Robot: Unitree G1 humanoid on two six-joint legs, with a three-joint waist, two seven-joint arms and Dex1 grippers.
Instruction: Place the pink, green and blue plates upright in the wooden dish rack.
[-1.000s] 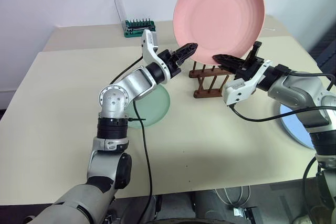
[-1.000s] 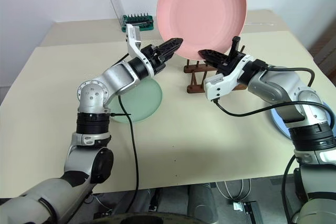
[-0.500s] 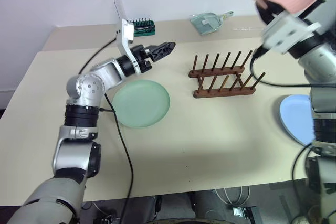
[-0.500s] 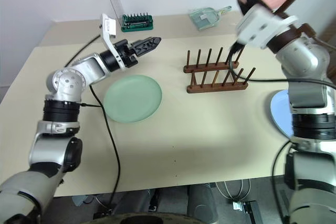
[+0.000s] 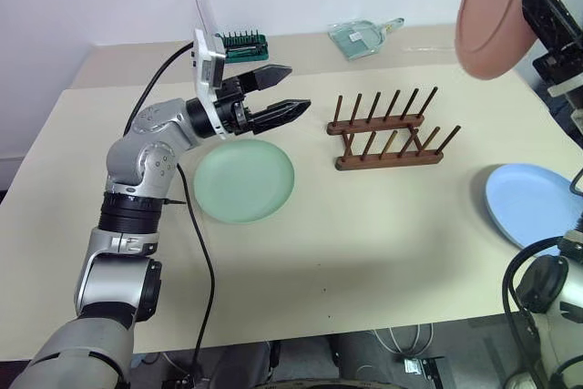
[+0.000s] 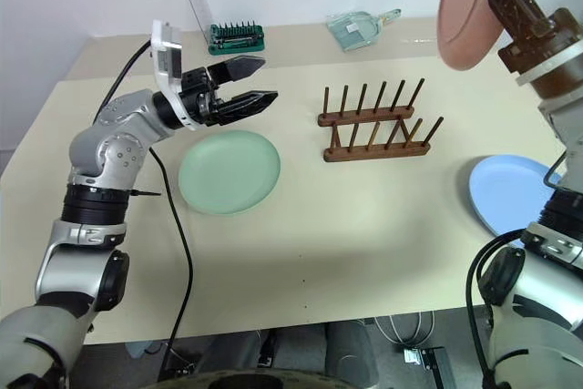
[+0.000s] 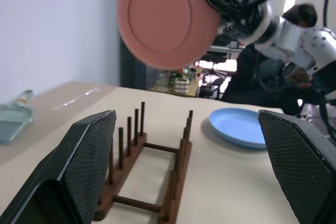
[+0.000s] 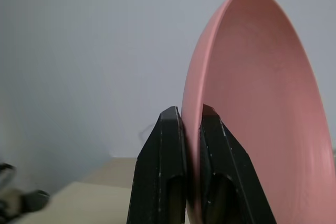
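Note:
The pink plate (image 5: 496,14) hangs high over the table's right side, turned nearly edge-on, and my right gripper (image 8: 191,121) is shut on its rim. Below and to the left of it, the wooden dish rack (image 5: 387,134) stands empty in the middle of the table. The green plate (image 5: 244,179) lies flat to the left of the rack. At the right edge of the table the blue plate (image 5: 533,216) also lies flat. My left gripper (image 5: 298,88) is open, held above the far edge of the green plate and pointing toward the rack, with nothing between its fingers.
A green bit holder (image 5: 241,46) with a clear raised lid stands at the back of the table. A pale teal transparent scoop (image 5: 364,38) lies at the back, behind the rack. Bare tabletop (image 5: 364,243) stretches in front of the rack.
My right gripper carried the pink plate up and to the right, off the spot above the rack, and rolled it nearly edge-on. My left gripper drew back to the left, away from the plate.

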